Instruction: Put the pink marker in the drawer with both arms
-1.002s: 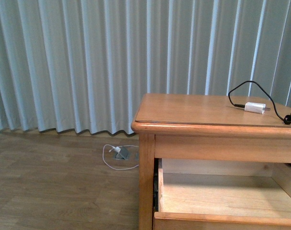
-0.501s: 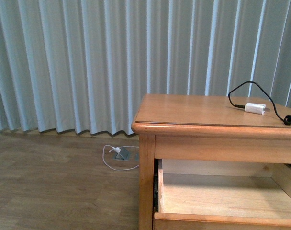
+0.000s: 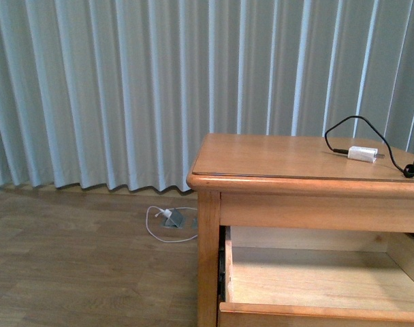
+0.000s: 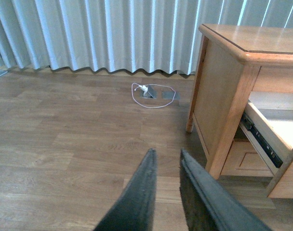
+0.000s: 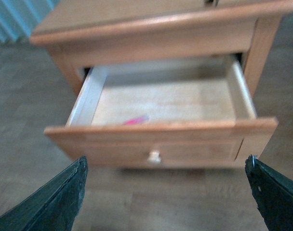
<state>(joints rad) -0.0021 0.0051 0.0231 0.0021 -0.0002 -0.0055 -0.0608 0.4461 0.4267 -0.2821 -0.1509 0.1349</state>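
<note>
The upper drawer [image 5: 161, 130] of the wooden nightstand stands pulled out, its pale round knob [image 5: 154, 156] facing my right wrist camera. The pink marker [image 5: 135, 120] lies inside on the light wood floor, near the front wall. My right gripper [image 5: 166, 168] is open and empty, held back in front of the drawer over the floor. My left gripper [image 4: 166, 153] is shut and empty, low over the floor to the left of the nightstand. The open drawer also shows in the front view [image 3: 316, 279] and the left wrist view [image 4: 274, 139]. Neither arm shows in the front view.
A white charger plug [image 3: 363, 153] with a black cable [image 3: 343, 122] lies on the nightstand top [image 3: 275, 153]. A white cord and grey floor socket [image 3: 171, 218] lie on the wood floor by the pale curtain [image 3: 125, 88]. A lower drawer [image 4: 243, 163] is closed.
</note>
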